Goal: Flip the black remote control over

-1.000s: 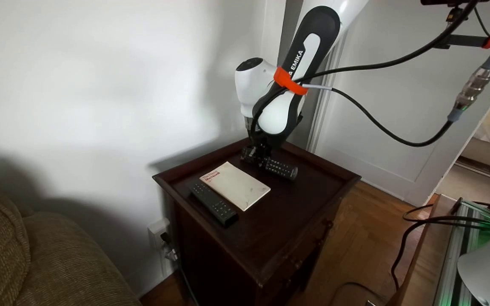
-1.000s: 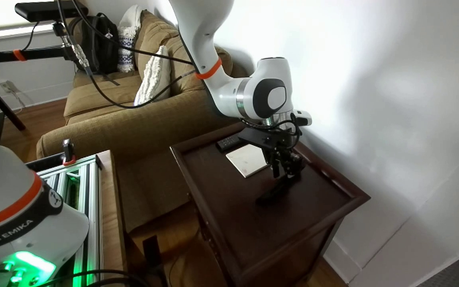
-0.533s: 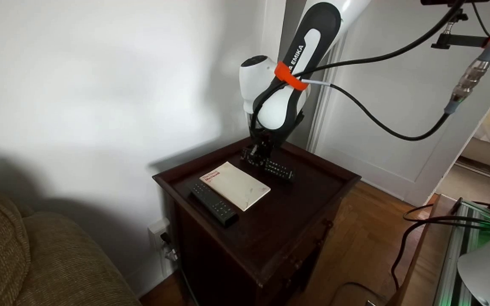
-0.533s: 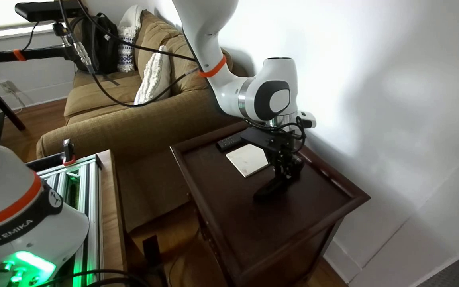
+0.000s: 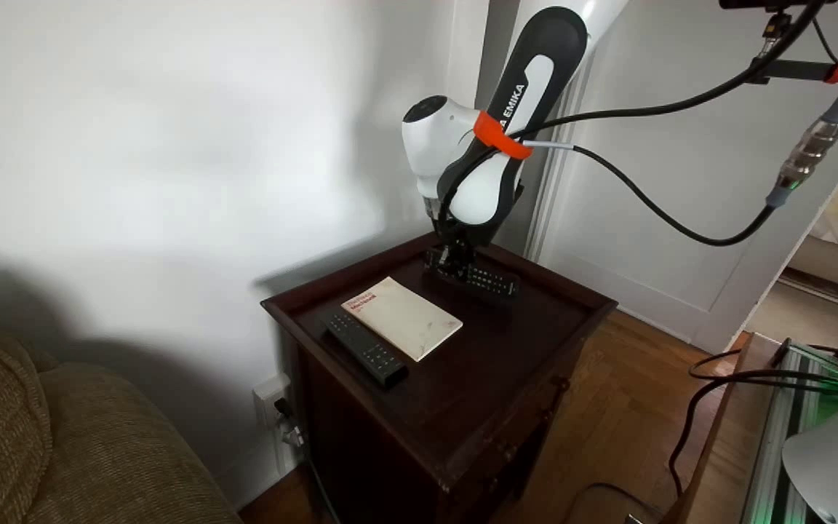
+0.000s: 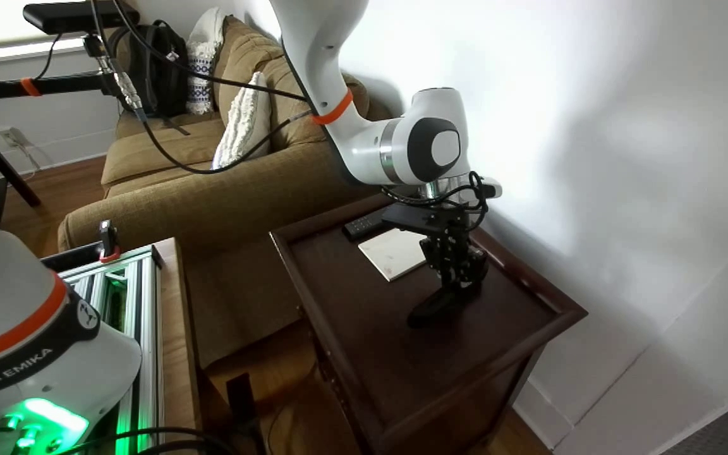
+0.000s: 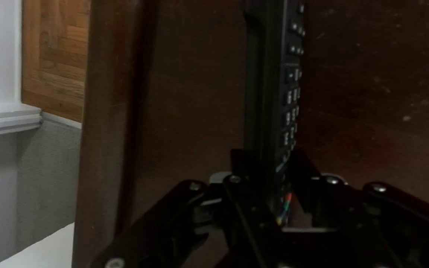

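The black remote control (image 5: 492, 282) is at the far part of the dark wooden tabletop, with its button face showing sideways. It also shows as a dark bar in an exterior view (image 6: 428, 308). In the wrist view the remote (image 7: 270, 93) stands on its long edge, its plain side seen and its buttons facing right. My gripper (image 7: 270, 160) has one finger on each side of the remote's near end and is shut on it. The gripper also shows in both exterior views (image 5: 457, 266) (image 6: 457, 284), pointing down. I cannot tell whether the remote's lower edge touches the tabletop.
A cream booklet (image 5: 402, 318) with red lettering lies beside the gripper. A second black remote (image 5: 365, 349) lies flat beyond it, near the table's edge. The small table has a raised rim (image 6: 528, 285). A white wall (image 6: 591, 189) stands close behind; a brown sofa (image 6: 225, 196) is alongside.
The gripper has straightened and shut on the remote's end. The remote has moved slightly and its button face now stands more upright. The booklet and second remote have not moved.
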Controlling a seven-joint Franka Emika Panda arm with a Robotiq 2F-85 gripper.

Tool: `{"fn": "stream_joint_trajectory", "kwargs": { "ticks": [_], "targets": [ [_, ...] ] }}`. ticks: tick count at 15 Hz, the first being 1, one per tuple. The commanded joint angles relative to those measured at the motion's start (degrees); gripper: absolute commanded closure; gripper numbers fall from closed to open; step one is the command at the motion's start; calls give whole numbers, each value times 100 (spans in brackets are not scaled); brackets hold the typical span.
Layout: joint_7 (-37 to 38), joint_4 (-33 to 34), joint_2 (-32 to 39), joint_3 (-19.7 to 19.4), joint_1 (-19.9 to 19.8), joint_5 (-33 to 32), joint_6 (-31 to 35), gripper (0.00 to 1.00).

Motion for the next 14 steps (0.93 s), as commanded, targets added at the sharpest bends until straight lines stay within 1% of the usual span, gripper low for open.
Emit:
{"fn": "stream_joint_trajectory", "kwargs": {
  "ticks": [1,2,5,7,10,12,14],
  "targets": [
    [486,114,100,-312,382,-532,-449,90],
    [516,169,146,-270,366,-570,-577,90],
    [883,355,320,-301,476,-877,-891,90],
    [1156,502,456,-331,552,-1173,-1110,90],
    [1604,734,641,-350,623,-1790,-1299,90],
    [1846,858,738,-251,555,-2107,-1330,90],
    [2026,976,850,-147,459,-2284,-1330,90]
  ]
}}
